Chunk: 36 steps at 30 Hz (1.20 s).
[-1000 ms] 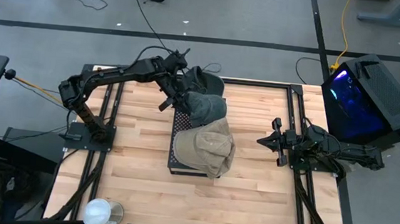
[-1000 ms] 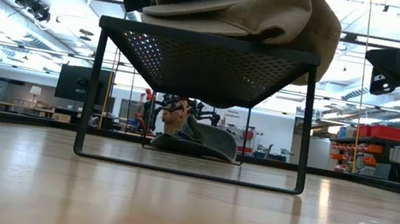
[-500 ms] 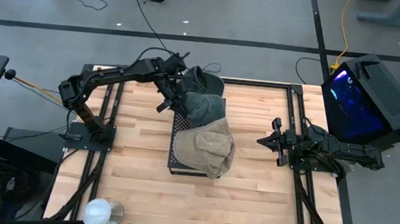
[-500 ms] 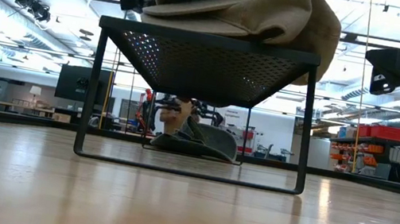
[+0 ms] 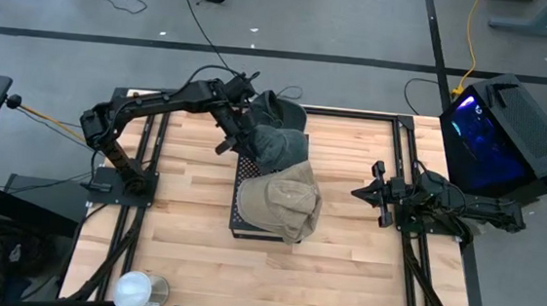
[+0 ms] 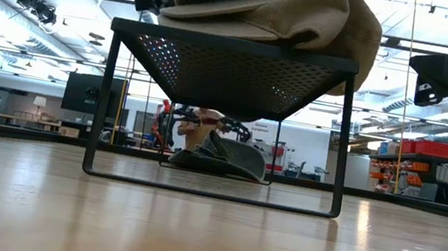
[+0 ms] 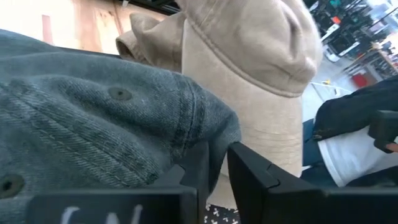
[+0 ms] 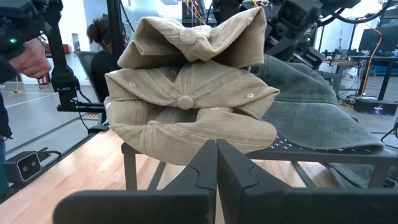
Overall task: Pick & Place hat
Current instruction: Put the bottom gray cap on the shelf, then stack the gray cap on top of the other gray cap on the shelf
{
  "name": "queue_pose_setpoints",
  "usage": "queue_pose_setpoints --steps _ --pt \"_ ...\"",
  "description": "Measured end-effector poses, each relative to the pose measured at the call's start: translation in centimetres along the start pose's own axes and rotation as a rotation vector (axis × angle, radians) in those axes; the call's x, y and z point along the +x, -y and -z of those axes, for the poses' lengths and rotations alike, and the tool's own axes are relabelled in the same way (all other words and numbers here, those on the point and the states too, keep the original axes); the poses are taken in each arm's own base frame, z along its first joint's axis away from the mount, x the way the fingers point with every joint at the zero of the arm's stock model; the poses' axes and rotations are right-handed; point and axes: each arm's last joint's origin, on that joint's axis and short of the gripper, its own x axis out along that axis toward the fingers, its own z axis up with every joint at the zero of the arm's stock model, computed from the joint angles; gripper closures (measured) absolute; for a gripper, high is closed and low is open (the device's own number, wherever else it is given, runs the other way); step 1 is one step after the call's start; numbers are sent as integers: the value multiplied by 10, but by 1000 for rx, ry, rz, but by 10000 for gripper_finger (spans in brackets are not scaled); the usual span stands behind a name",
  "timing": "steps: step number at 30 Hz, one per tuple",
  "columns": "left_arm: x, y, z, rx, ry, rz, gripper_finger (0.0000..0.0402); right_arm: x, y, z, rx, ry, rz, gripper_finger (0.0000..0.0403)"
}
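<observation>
A black mesh rack (image 5: 241,231) stands mid-table. A tan hat (image 5: 284,205) rests on its near half, its crown drooping over the right edge (image 6: 364,40). A grey denim hat (image 5: 279,146) lies on the far half. My left gripper (image 7: 217,168) is at that hat's left rim (image 5: 241,139), fingers a narrow gap apart. A third, dark hat (image 5: 277,109) lies on the table beyond the rack. My right gripper (image 8: 216,163) (image 5: 363,192) waits shut, level, right of the rack. My left gripper comes slanting down from the table's far left at the grey hat's rim (image 7: 214,140). The rim's cloth runs down toward the gap between the fingers. Whether either finger touches it, I cannot tell. The hat lies on the rack and leans on the tan hat.
A white cup (image 5: 136,289) sits at the table's near left corner. A black case with blue light (image 5: 500,132) stands off the right edge. People show beyond the table (image 8: 25,56) (image 7: 348,143). Bare wood lies on the near side (image 5: 342,276).
My left gripper has tipped slightly at the rack's far left corner without leaving its place. Both hats on the rack lie as they did. My right arm has kept still.
</observation>
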Motion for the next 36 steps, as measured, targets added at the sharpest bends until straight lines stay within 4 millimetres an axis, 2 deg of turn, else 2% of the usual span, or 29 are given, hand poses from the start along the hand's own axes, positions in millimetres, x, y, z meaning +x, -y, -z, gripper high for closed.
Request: queue_pose_setpoints --steps 11,16,24,30,36 --pt "0 -1 0 -12 -8 -25 234 0 0 0 0 -1 0 396" --pt "-1 -2 0 -27 -7 -35 204 0 0 0 0 0 0 396" --pt "-1 -2 -1 -22 -10 -51 193 0 0 0 0 0 0 396" --pt "-5 1 -9 0 7 -57 193 0 0 0 0 0 1 396" --pt "-13 12 -15 30 18 -110 193 0 0 0 0 0 0 396"
